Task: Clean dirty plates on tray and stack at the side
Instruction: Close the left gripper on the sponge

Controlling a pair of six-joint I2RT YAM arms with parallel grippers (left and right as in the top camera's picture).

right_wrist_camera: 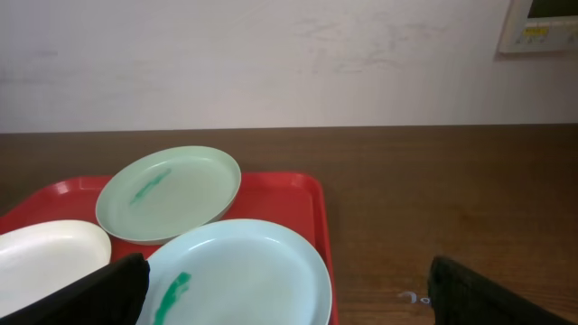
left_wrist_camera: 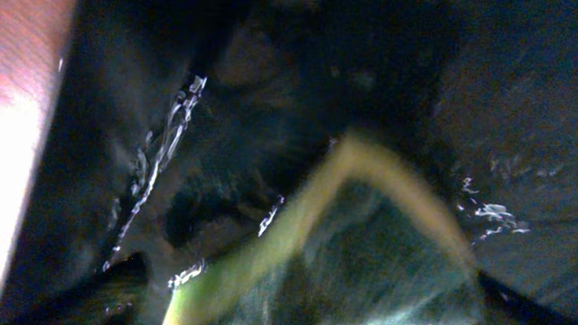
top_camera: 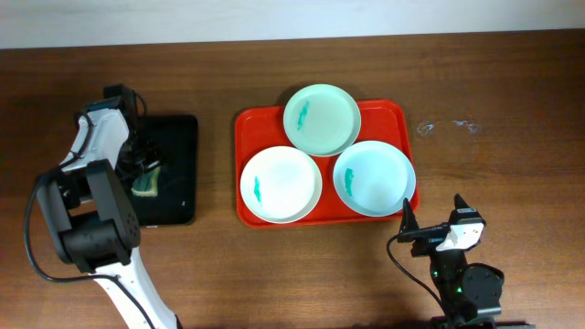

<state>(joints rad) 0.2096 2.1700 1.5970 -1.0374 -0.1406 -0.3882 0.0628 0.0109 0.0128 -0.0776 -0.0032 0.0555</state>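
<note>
Plates (top_camera: 321, 120), three, each smeared teal, sit on the red tray (top_camera: 390, 112) overhead; the left gripper (top_camera: 144, 170) hangs over a sponge (top_camera: 147, 186) on a black tray (top_camera: 179, 146). Left wrist: blurred sponge, jaws impossible to tell. Right wrist: right gripper (right_wrist_camera: 289, 271) spread wide, near the tray.

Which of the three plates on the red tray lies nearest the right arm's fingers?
The pale blue plate, at the tray's near right corner; the white plate and the mint green plate lie farther away.
</note>
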